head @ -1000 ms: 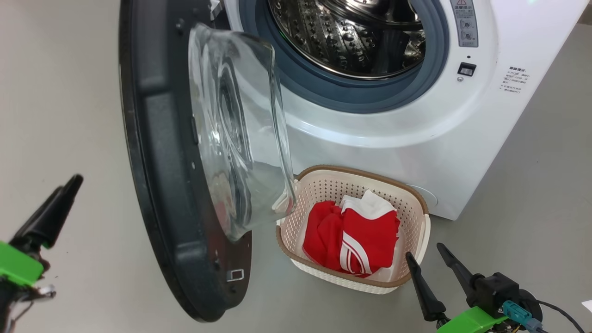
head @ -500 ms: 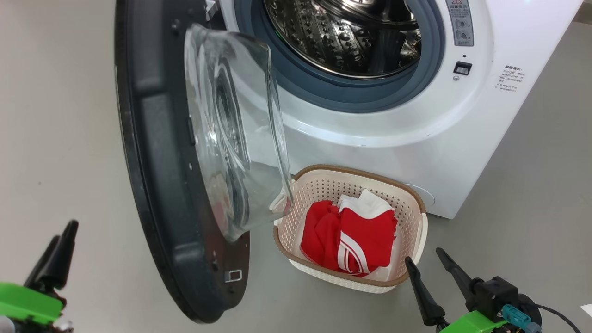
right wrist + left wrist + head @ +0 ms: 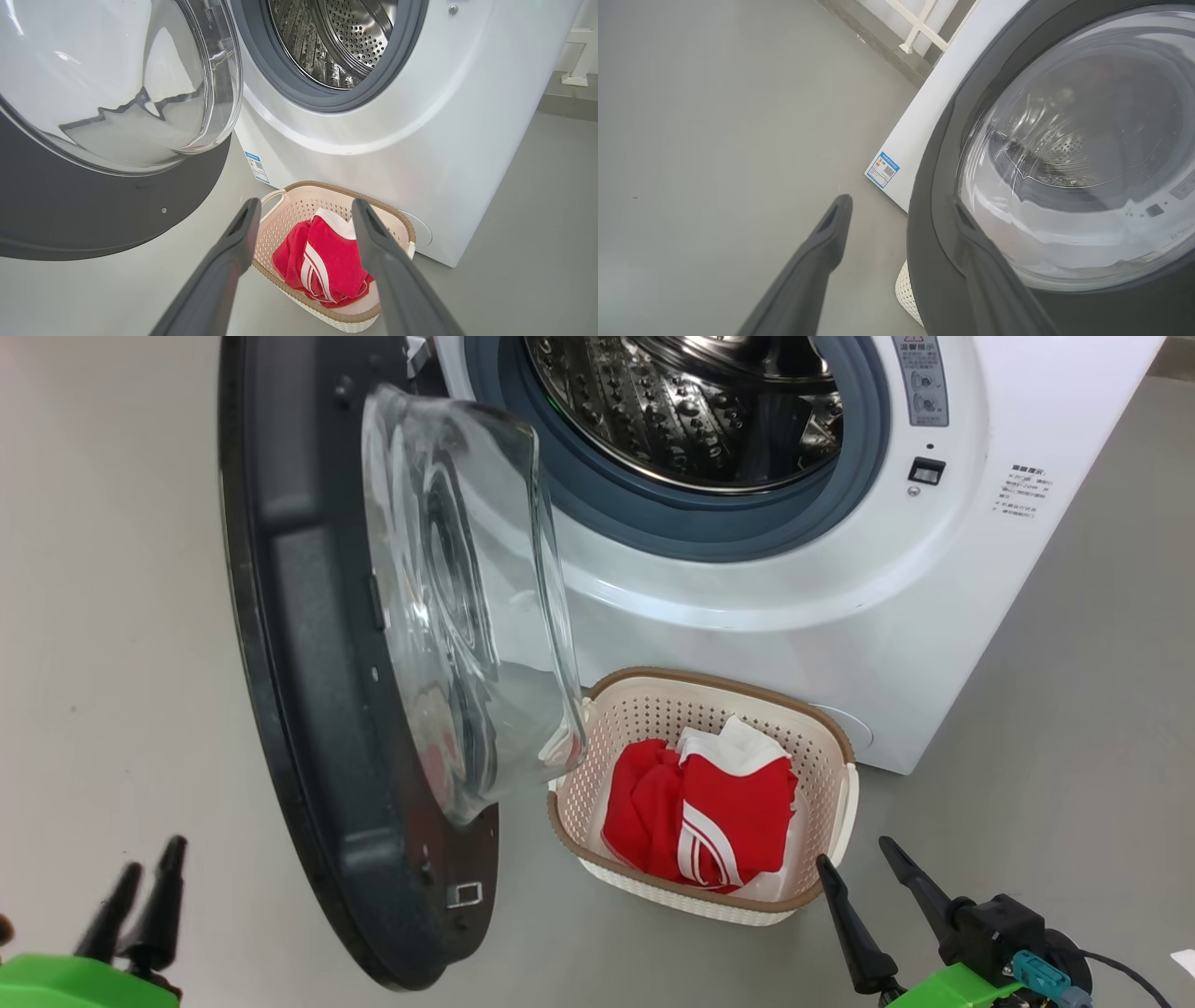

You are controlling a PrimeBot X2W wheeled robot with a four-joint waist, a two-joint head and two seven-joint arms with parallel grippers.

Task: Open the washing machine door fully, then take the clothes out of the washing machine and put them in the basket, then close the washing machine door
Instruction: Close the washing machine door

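— Where are the clothes [image 3: 709, 803]?
— I see them lying in the basket [image 3: 709, 683], on the floor [image 3: 112, 616] just in front of the washing machine [image 3: 840, 616].
— Door? Claws?
— The washing machine door [image 3: 308, 663] stands swung open. My left claw [image 3: 149, 859] is spread wide, empty, beside the door's outer face. My right claw [image 3: 853, 851], wide too, hovers near the basket.

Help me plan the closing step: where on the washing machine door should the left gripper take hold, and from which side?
Probably the wide black rim at the free edge of the washing machine door, nearest the robot. Come from its outer face, on the robot's left, where the open left gripper hangs; the bulging glass offers no hold.
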